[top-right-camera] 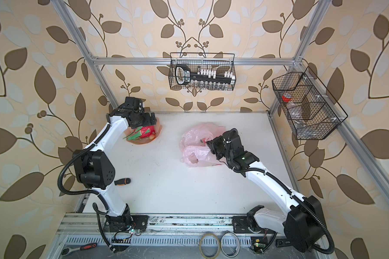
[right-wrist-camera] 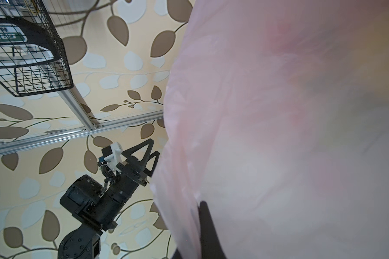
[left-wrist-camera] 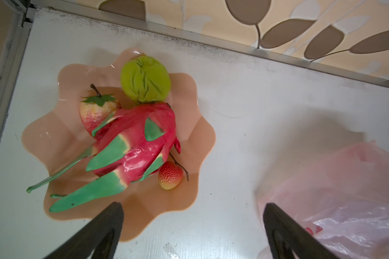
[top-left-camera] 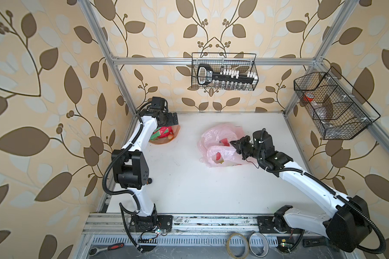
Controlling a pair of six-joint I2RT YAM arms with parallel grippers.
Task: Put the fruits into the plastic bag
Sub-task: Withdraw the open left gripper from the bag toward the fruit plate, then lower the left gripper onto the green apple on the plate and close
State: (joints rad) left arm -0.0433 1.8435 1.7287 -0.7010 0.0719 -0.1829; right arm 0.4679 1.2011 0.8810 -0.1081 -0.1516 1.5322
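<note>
While the left gripper (left-wrist-camera: 192, 205) hangs with its jaws spread wide and empty above the peach-pink petal-edged plastic dish (left-wrist-camera: 43, 139), four fruits lie in that dish. They are a glossy magenta dragon fruit with long green scales (left-wrist-camera: 139, 143), a lumpy green fruit (left-wrist-camera: 145, 78) touching it, a pale strawberry-like fruit (left-wrist-camera: 97, 114) and a small red-orange one (left-wrist-camera: 170, 176). Well apart from the dish, the right gripper (top-left-camera: 234, 143) is pressed together on a fold of the thin, crinkly, pale-pink translucent plastic bag (top-left-camera: 216, 134). Whether the bag's mouth stands open cannot be told.

The likeliest trouble is the dragon fruit. It is slick, and its stiff scales stick out, so a grasp that catches only a scale could let it twist free. It could also knock the small neighbours off the dish's shallow rim. A single pinch on such limp film may also slip, or let the mouth sag shut before a fruit arrives.
</note>
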